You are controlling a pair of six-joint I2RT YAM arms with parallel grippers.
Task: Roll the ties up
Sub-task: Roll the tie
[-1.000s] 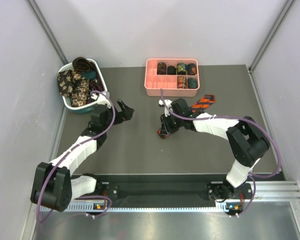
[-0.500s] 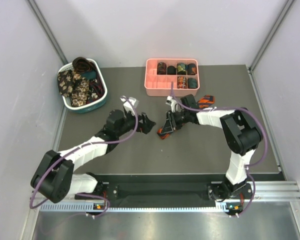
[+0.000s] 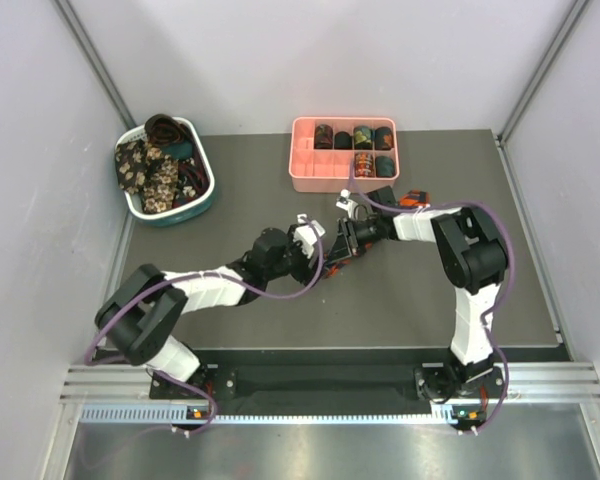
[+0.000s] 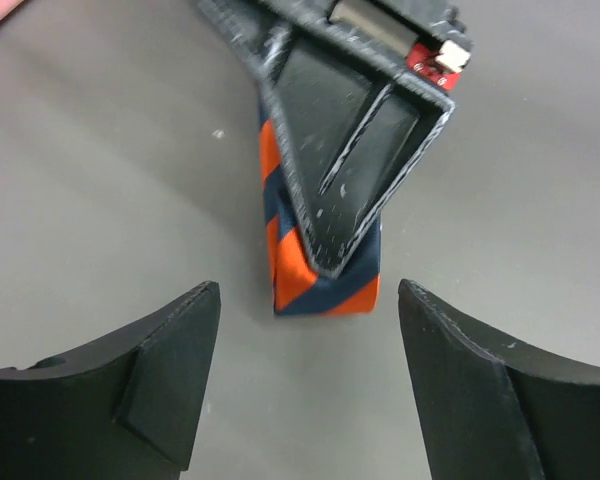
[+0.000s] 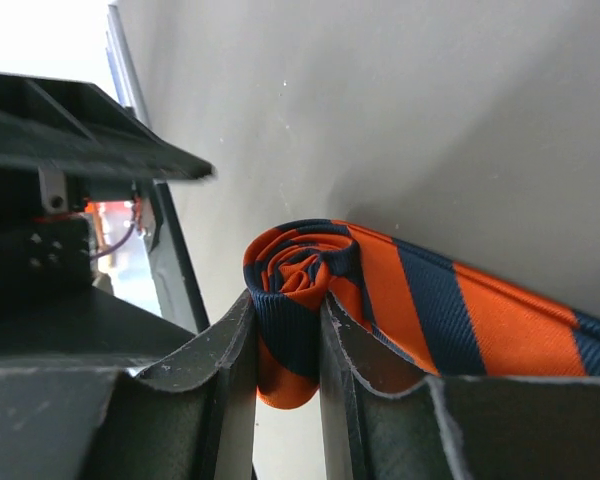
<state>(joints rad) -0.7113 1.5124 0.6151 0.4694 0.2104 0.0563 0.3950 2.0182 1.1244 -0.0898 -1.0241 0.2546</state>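
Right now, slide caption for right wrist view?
Right gripper shut on coiled end of the orange-and-navy striped fabric tie, tail trailing right.

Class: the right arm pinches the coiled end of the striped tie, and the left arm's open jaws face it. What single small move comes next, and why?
Probably ease the left gripper forward until its open jaws straddle the rolled end of the striped tie. The right gripper is shut on that roll, while the left one is lined up with it but apart, touching nothing.

Left hand (image 4: 308, 292) spread wide before striped tie (image 4: 292, 262)
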